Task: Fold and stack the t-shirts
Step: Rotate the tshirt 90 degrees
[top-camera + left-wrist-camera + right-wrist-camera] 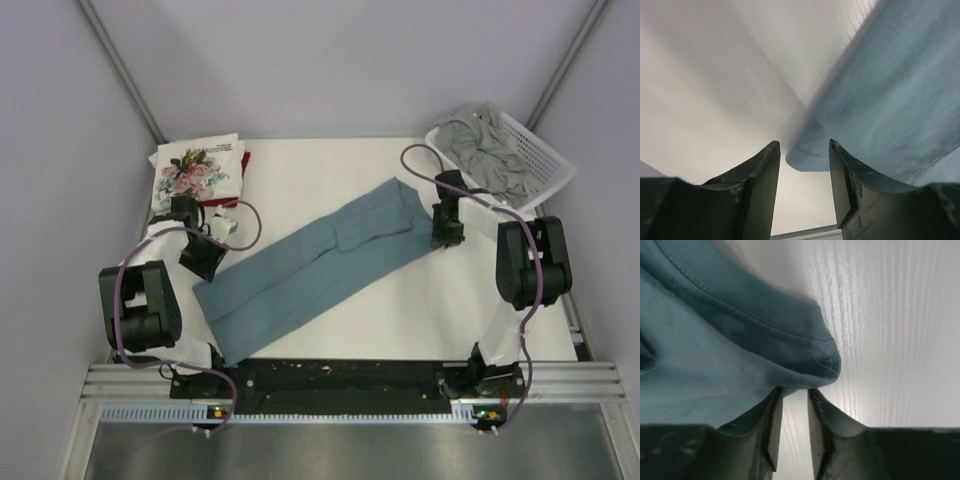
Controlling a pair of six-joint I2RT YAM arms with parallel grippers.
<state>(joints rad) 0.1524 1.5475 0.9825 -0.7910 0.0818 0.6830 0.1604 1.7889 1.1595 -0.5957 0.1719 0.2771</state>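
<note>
The dusty teal-blue t-shirt point(320, 262) lies folded into a long strip, diagonal across the white table. My left gripper point(205, 262) is low at the strip's near-left end. In the left wrist view it point(804, 145) is open, with a rounded hem corner point(807, 159) just beyond the gap. My right gripper point(447, 238) is at the strip's far-right corner. In the right wrist view it point(794, 390) is narrowly open and empty, and the shirt's stitched corner point(790, 350) rests at its tips. The folded floral shirt point(197, 170) lies on the dark red one point(244, 160) at the back left. The grey shirt point(488, 150) is crumpled in the basket.
The white lattice basket point(545, 150) stands at the back right corner. The folded stack sits at the back left, close behind my left arm. Purple cables loop beside both arms. A metal rail point(340, 385) runs along the table's near edge.
</note>
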